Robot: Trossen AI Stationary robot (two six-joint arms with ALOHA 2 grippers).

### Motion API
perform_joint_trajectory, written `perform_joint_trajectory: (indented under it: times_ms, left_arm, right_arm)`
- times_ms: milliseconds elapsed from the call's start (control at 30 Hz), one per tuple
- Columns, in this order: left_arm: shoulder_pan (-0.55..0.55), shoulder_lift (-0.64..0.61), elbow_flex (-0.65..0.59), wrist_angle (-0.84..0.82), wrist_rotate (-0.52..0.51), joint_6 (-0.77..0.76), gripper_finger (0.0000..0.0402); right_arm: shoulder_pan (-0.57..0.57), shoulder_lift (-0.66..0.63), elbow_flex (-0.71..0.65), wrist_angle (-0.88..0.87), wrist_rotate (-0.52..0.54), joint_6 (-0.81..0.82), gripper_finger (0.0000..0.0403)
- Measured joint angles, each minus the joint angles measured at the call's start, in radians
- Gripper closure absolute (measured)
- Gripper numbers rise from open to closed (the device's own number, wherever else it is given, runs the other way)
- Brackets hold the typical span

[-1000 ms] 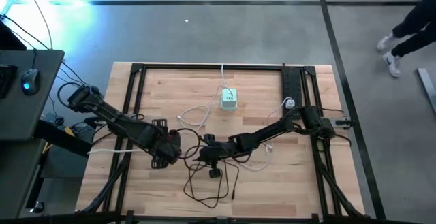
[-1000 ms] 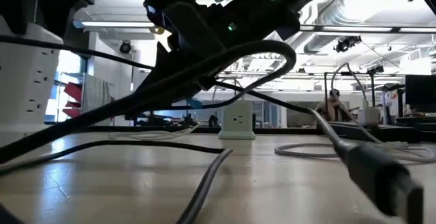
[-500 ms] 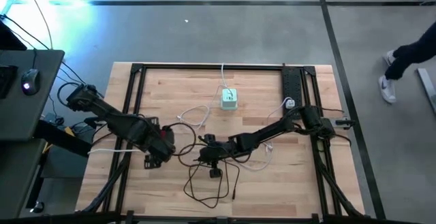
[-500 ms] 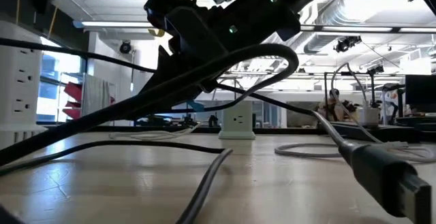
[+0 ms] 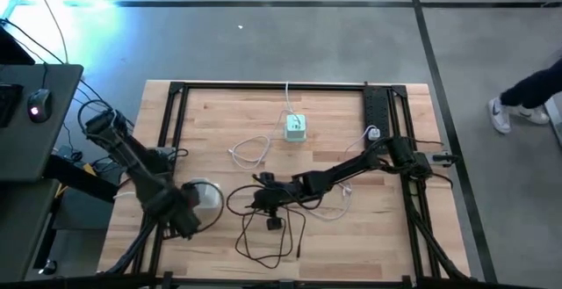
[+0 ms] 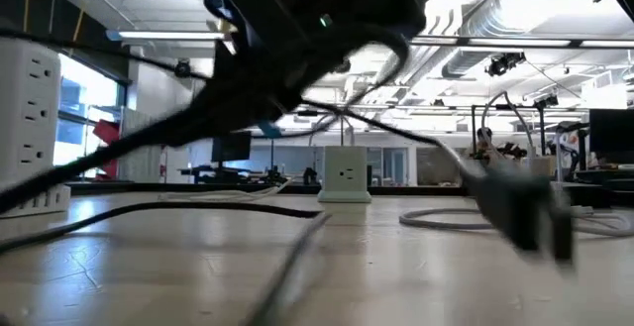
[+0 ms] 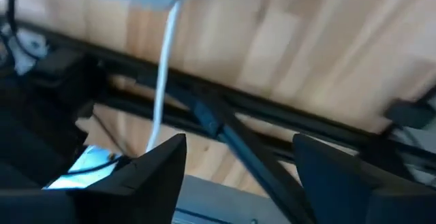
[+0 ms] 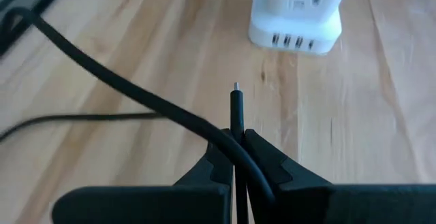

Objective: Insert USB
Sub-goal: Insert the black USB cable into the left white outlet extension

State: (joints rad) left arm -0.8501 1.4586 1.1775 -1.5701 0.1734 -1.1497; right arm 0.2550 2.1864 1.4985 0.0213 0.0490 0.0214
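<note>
Right claw (image 8: 235, 157) is pinched tight on the black USB cable (image 8: 116, 88), its arm stretched low across the table (image 5: 351, 113) toward the middle, with the plug tip aimed at the white charger block (image 8: 298, 9) farther off. Left claw (image 7: 238, 166) hangs with fingers apart over the table's left edge, holding nothing.

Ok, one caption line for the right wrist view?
Right pincer shut on thin black USB plug, aimed at white charger block on light wooden table.

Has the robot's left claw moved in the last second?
Yes. In the high view the left gripper has pulled away from the white charger block, back toward the table's left front edge.
</note>
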Motion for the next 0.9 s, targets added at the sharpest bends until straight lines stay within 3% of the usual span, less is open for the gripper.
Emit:
perform_joint_trajectory:
  times_ms: [167, 400, 600, 733, 900]
  left_arm:
    - [-0.080, 0.000, -0.126, 0.058, -0.101, -0.106, 0.0199]
    - [-0.168, -0.001, -0.268, 0.194, -0.204, -0.245, 0.0234]
    - [-0.237, -0.002, -0.334, 0.274, -0.381, -0.360, 0.0254]
    - [-0.271, -0.001, -0.363, 0.303, -0.435, -0.418, 0.0262]
    - [-0.302, -0.004, -0.410, 0.354, -0.466, -0.451, 0.0268]
  right_arm:
    - [-0.005, 0.024, 0.066, -0.050, 0.027, 0.005, 0.0402]
    - [-0.036, 0.158, 0.189, -0.081, 0.010, 0.024, 0.0403]
    - [-0.062, 0.280, 0.351, -0.164, 0.011, 0.032, 0.0403]
    - [-0.072, 0.327, 0.431, -0.154, 0.011, 0.048, 0.0403]
    - [-0.096, 0.347, 0.436, -0.152, 0.005, 0.061, 0.0403]
